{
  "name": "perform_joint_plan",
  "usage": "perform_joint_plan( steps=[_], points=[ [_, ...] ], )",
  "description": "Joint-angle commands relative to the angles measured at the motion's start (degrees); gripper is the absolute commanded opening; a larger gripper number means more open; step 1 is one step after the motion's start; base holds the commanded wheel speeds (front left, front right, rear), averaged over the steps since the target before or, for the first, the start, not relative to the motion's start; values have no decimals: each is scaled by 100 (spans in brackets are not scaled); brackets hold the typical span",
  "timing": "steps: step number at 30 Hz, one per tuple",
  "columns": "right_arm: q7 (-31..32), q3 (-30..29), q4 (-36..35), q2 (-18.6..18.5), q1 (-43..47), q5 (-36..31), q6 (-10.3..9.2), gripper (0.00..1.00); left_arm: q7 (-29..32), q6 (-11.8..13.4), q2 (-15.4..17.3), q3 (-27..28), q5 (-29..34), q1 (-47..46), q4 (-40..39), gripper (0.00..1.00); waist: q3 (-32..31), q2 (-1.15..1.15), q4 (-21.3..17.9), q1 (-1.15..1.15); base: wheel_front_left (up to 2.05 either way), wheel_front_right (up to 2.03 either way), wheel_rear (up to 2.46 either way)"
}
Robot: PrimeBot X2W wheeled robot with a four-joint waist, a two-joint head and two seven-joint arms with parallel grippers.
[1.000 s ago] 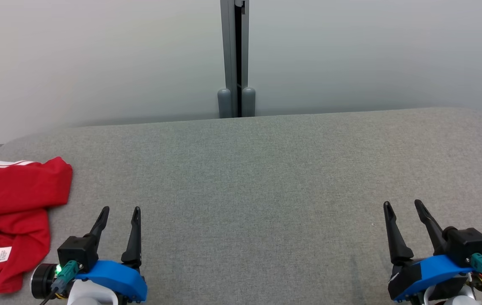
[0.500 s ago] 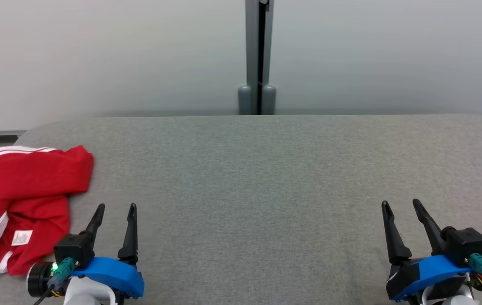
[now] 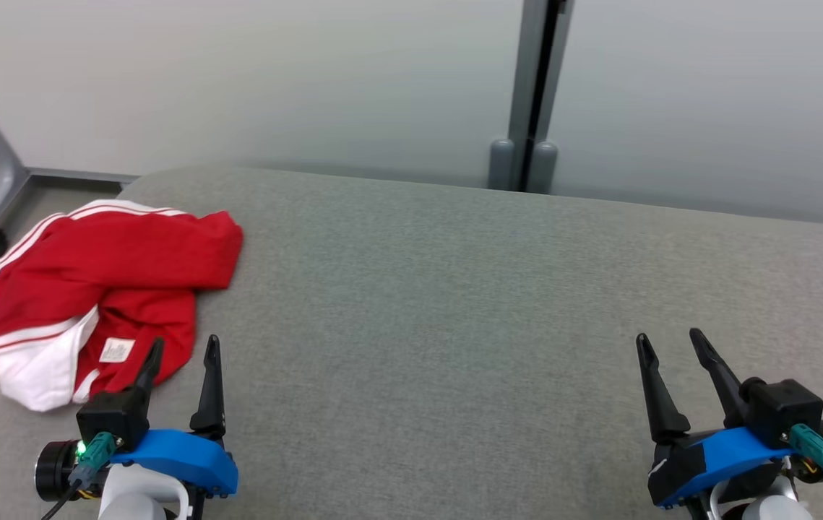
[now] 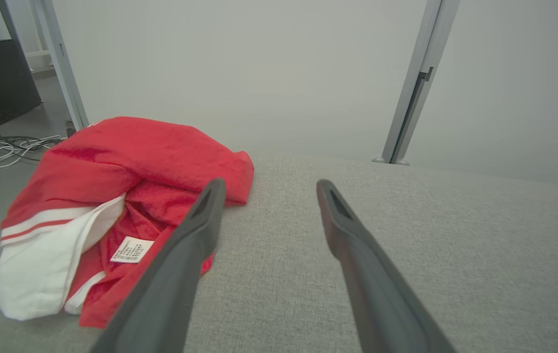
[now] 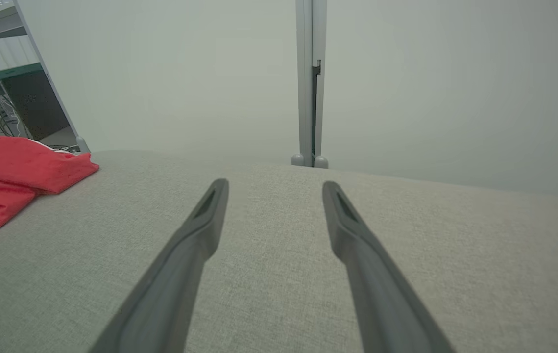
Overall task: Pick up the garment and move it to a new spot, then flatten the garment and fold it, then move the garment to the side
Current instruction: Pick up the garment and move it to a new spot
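A crumpled red soft-cloth garment (image 3: pixel 122 267) with white stripes and a small white label lies bunched at the far left corner of the grey woven-fabric table (image 3: pixel 454 325). Its long axis runs along the table's left edge, white end nearest. The left pincer (image 3: pixel 185 341) and the right pincer (image 3: pixel 669 336) are both spread apart and empty above the table's near edge.

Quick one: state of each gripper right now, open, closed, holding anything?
Left gripper: open, holding nothing; the red garment lies just beside it.
Right gripper: open, holding nothing.
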Motion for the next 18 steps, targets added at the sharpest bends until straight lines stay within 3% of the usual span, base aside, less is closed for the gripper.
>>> perform_joint_plan(
  steps=[1,18],
  points=[
    [8,-1,-37,-20,-72,-15,11,100,-27,28,8,26,5,-76,-20,100,66,0,114,0,0,0,0],
    [117,143,-222,-56,-102,7,7,100,-26,71,-61,263,-3,-32,-131,100,186,0,907,0,0,0,0]
  ],
)
